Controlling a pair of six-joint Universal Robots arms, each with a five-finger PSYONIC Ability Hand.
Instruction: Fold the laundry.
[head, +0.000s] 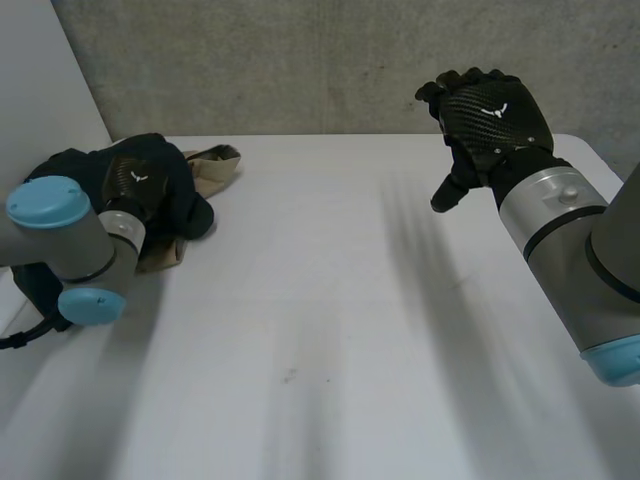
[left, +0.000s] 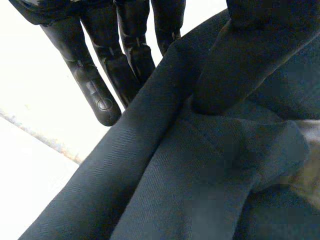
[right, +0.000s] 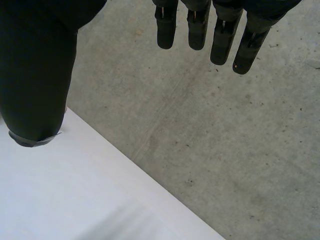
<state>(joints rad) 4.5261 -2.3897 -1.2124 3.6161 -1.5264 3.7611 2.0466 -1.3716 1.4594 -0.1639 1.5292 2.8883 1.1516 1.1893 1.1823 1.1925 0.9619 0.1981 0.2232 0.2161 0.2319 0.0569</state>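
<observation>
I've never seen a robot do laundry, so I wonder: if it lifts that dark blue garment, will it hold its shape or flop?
Probably flop: the dark blue garment lies bunched in soft folds over a beige cloth. It likely drapes from wherever the left robot hand pinches it. Its matte woven surface suggests it won't slip easily.

White table (head: 330, 300): matte top, rounded far-right corner, w/ a small dark speck (head: 288, 376) approx. mid-width, on the side nearer the head camera. Behind the far edge is a grey concrete wall (head: 300, 60), rough & mottled; right wrist view shows fine pits and a faint diagonal line in it. Plain pale panel (head: 40, 80) stands at far left, beside the wall.
</observation>
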